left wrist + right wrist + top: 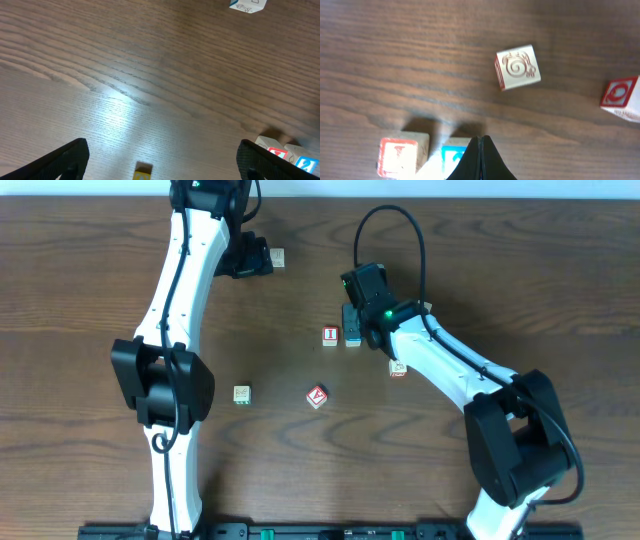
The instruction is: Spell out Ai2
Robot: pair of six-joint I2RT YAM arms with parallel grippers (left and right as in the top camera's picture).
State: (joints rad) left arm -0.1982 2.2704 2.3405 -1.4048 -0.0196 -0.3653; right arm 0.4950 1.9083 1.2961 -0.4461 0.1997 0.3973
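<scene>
The red "I" cube (330, 335) and the blue "2" cube (354, 339) stand side by side mid-table, "I" on the left. The red "A" cube (317, 396) lies alone, tilted, nearer the front. My right gripper (352, 320) is shut with nothing in it, its tips just over the "2" cube's far right edge. In the right wrist view the closed fingertips (480, 150) cover part of the "2" cube (452, 159), next to the "I" cube (400, 156). My left gripper (250, 258) hangs open and empty at the back; its fingers (65, 160) stand wide apart.
A pale cube (278, 257) sits beside the left gripper. Another pale cube (242, 394) lies left of the "A". A cube with a red mark (398, 367) lies under the right arm. The right wrist view shows a spiral-marked cube (517, 67) and a red-faced one (622, 97).
</scene>
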